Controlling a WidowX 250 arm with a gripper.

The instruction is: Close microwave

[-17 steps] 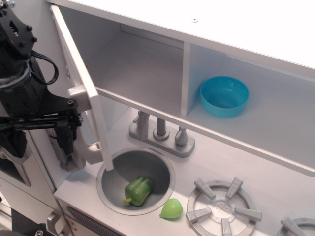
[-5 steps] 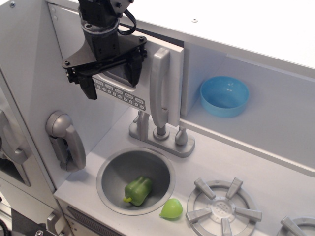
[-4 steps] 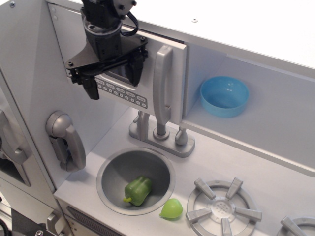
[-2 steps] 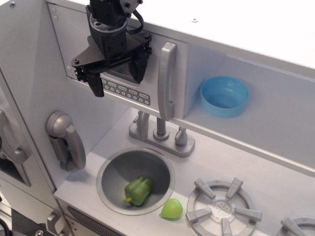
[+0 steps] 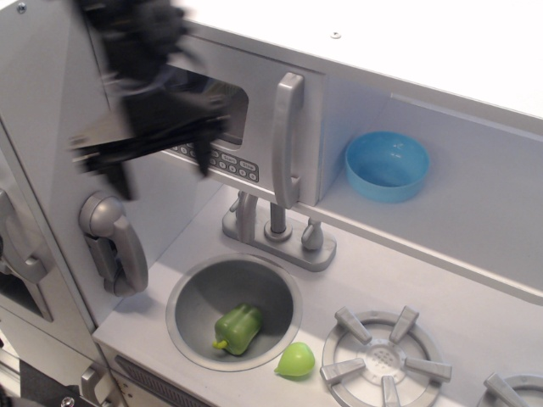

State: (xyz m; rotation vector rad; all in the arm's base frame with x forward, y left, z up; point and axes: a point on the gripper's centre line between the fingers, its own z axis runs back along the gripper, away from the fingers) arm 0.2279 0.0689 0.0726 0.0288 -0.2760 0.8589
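The microwave (image 5: 254, 127) sits at the upper left of the toy kitchen. Its door lies flush with the front, showing the dark rounded window (image 5: 222, 103), the button row (image 5: 227, 162) and the tall silver handle (image 5: 287, 140). My black gripper (image 5: 159, 166) is motion-blurred in front of the door's left part, a little off its surface. Its two fingers stand apart with nothing between them. One fingertip (image 5: 113, 180) hangs by the left wall. The gripper hides the left part of the door.
A blue bowl (image 5: 386, 165) sits in the shelf nook to the right. Below are the faucet (image 5: 276, 229), the sink (image 5: 199, 292) with a green pepper (image 5: 237, 329), a light green vegetable (image 5: 295, 360) and a burner (image 5: 386, 352). A grey curved handle (image 5: 114, 242) is on the left wall.
The microwave door swung from wide open to flush shut as the gripper pushed it. Now the gripper has pulled back to the left and downward, off the door, and is blurred.
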